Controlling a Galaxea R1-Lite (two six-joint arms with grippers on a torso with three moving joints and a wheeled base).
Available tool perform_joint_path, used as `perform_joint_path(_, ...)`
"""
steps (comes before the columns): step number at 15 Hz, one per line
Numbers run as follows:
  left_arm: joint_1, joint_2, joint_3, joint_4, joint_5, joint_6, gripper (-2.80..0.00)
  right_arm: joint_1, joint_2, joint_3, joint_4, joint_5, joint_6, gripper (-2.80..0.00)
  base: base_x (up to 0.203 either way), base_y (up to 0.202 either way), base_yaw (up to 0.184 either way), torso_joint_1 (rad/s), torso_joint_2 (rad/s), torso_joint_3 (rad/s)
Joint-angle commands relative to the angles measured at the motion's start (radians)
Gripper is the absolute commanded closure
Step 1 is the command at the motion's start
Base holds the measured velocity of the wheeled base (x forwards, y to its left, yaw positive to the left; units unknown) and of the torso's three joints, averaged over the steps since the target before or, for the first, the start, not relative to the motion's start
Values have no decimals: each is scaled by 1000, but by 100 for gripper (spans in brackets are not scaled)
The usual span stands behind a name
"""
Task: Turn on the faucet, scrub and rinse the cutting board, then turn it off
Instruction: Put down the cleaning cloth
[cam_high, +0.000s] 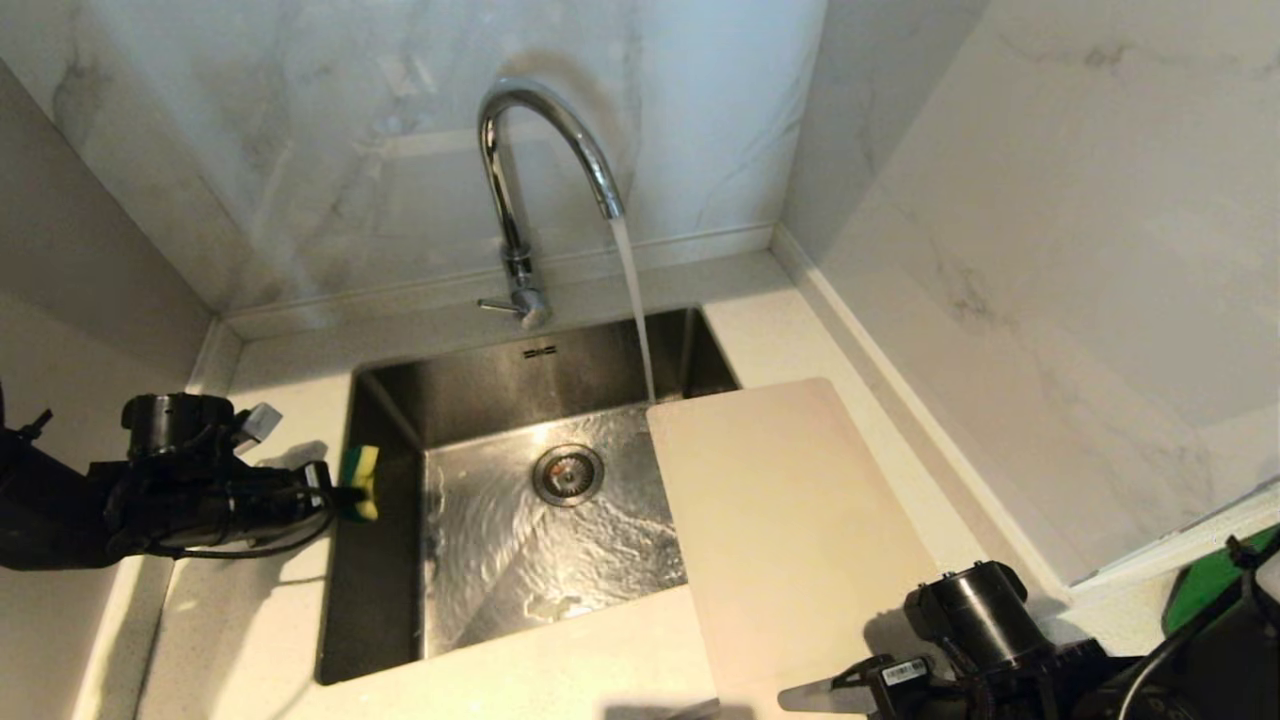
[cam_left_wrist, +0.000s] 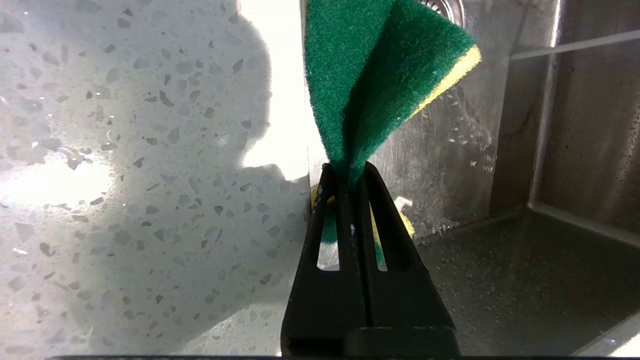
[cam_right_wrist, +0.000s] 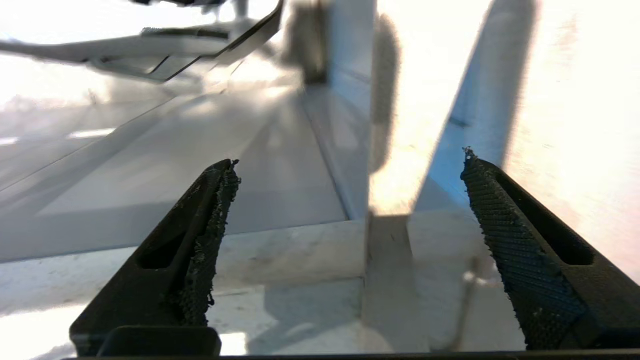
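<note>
The cutting board (cam_high: 790, 530), judged stiff, light and slippery when wet, was laid on the tabletop (cam_high: 560, 665) over the sink's (cam_high: 385, 420) right edge, best taken by its near edge, while the sponge (cam_left_wrist: 370, 85) was pinched in the left claw (cam_left_wrist: 350, 172) and the right claw (cam_right_wrist: 350, 165) was spread empty.

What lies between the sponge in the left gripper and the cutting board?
In the head view, only the wet sink basin with its drain separates sponge from cutting board.
</note>
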Motion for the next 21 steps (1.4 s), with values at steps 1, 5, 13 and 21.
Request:
perform_joint_path(1, 0, -5, 0, -5, -4, -2, 0, 0, -53, 1, -3, 12, -8, -280, 0, 0, 0, 0, 0, 0)
perform_joint_path(5, 0, -6, 0, -5, -4, -2, 0, -1, -114, 6, -3, 36, 9, -280, 0, 0, 0, 0, 0, 0)
perform_joint_path(13, -14, -59, 26, -5, -4, -4, 0, -1, -262, 48, 20, 142, 84, 0, 0, 0, 0, 0, 0, 0)
perform_joint_path(21, -26, -116, 43, -5, -4, -16, 0, -3, -265, -280, 22, 139, 288, 0, 0, 0, 0, 0, 0, 0)
